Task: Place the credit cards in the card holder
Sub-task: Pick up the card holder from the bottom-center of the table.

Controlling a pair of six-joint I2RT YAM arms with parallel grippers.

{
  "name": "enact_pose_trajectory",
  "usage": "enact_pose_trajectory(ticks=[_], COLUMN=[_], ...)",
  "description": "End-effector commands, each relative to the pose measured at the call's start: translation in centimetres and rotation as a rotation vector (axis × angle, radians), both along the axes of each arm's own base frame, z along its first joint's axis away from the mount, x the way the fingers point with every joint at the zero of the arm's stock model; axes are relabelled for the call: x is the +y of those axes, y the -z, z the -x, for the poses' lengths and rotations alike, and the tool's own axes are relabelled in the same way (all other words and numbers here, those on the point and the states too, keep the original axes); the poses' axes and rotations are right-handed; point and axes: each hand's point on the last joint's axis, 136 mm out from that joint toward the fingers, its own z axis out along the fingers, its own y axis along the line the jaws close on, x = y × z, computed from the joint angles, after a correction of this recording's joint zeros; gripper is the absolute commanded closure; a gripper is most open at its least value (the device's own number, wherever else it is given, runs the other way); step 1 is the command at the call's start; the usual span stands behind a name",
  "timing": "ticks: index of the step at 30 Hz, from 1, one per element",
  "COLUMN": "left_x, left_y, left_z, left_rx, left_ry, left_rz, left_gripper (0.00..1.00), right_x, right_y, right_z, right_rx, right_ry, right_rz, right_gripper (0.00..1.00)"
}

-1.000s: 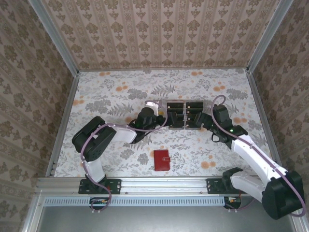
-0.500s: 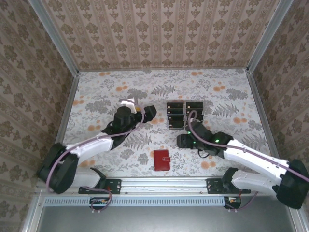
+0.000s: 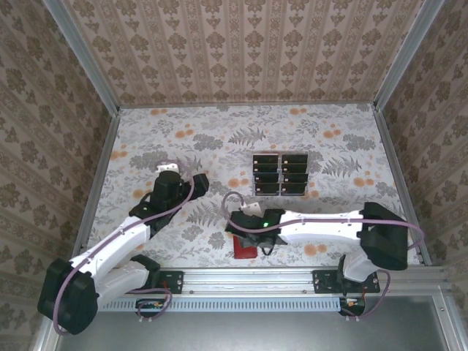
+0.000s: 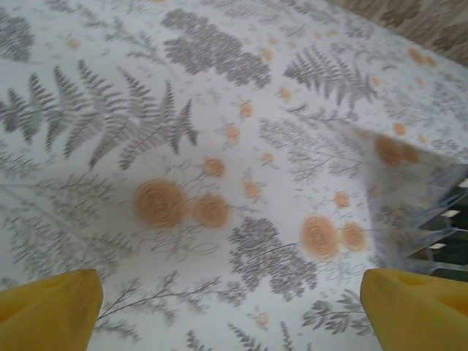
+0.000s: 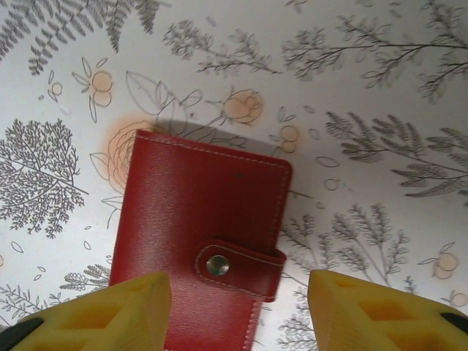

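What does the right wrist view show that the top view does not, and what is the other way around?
Right wrist view: the wallet up close, its tab fastened with a metal snap, and the right gripper half open and closing above it. Top view: the tray of black cards farther back, and the left gripper open over the table. Both: the red wallet lying closed on the floral table, with the right gripper over it.
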Motion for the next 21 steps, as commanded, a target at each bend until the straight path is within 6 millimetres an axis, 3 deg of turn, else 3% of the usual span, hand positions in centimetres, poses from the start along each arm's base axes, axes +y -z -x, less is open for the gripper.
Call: enact_pose_trajectory(ticks=[1, 21], left_x=[0.8, 2.7], left_y=[0.4, 1.5], left_z=[0.4, 0.7], left_rx=[0.019, 0.033], left_ry=[-0.007, -0.033], left_rz=[0.000, 0.033], left_gripper=[0.00, 0.00], right_x=[-0.5, -0.1], right_y=[0.2, 2.7], right_z=[-0.2, 0.0], right_rx=[-0.030, -0.008], right_ry=[0.028, 0.032], right_rz=[0.111, 0.212], right_gripper=[0.48, 0.54])
